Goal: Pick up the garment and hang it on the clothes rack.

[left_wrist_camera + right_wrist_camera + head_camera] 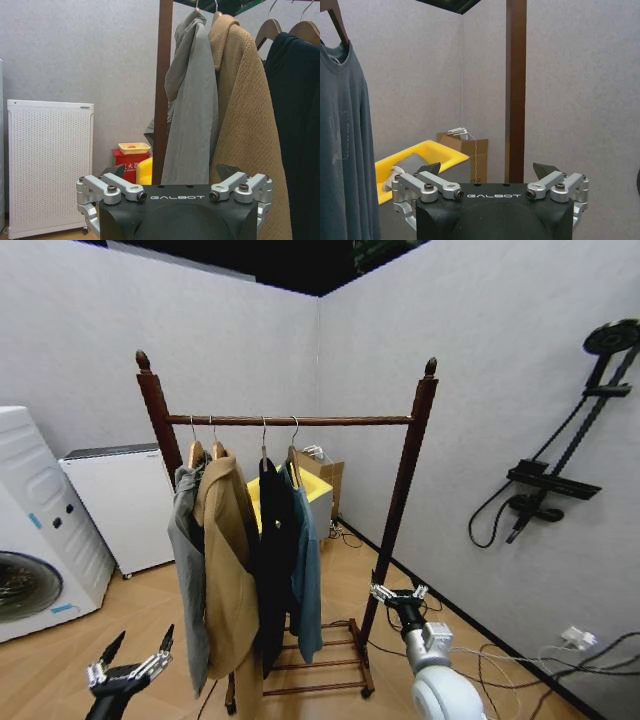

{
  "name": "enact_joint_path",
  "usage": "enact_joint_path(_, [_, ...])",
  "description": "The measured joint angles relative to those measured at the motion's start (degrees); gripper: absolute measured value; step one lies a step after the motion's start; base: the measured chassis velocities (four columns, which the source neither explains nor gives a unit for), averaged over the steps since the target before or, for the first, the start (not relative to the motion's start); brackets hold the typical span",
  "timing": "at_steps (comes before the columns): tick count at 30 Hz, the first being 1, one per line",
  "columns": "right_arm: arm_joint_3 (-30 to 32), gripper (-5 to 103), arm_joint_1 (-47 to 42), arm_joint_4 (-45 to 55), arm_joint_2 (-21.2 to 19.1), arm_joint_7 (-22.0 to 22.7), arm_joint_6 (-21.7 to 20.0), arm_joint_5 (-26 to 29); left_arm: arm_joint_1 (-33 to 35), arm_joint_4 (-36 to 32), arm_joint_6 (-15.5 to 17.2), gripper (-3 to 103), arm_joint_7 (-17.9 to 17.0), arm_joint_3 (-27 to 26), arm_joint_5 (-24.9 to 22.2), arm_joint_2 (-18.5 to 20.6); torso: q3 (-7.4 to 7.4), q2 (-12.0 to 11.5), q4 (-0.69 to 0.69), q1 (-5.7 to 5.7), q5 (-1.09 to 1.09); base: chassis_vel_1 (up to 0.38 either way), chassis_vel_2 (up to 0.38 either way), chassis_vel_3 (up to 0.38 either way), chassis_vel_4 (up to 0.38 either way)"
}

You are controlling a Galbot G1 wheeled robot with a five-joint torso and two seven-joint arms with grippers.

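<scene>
A: Teal-blue long shirt on wooden hanger (pixel 306 570) hangs hooked on dark reddish-brown wooden rack (pixel 290 421), rightmost of four garments.
B: Task looks done; left gripper (pixel 132 661) and right gripper (pixel 398 594) spread, empty, held low, clear of rack

Teal-blue garment (pixel 306 570), reddish-brown clothes rack (pixel 400 490).

1 clothes rack (pixel 400 480) holds seemingly 4 hung garments (pixel 305 570), with 2 pincers (pixel 130 660) low.
</scene>
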Motion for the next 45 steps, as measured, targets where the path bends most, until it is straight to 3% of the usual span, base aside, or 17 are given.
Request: enact_joint_path(45, [1.12,100,-1.77,1.68,-0.48,0.33,1.21,0.36,0.0,0.0,0.0,100,0.0,0.0,0.0,0.0,0.0,0.0,0.0,0.0,0.0,-0.012,-0.029,-0.029,-0.017])
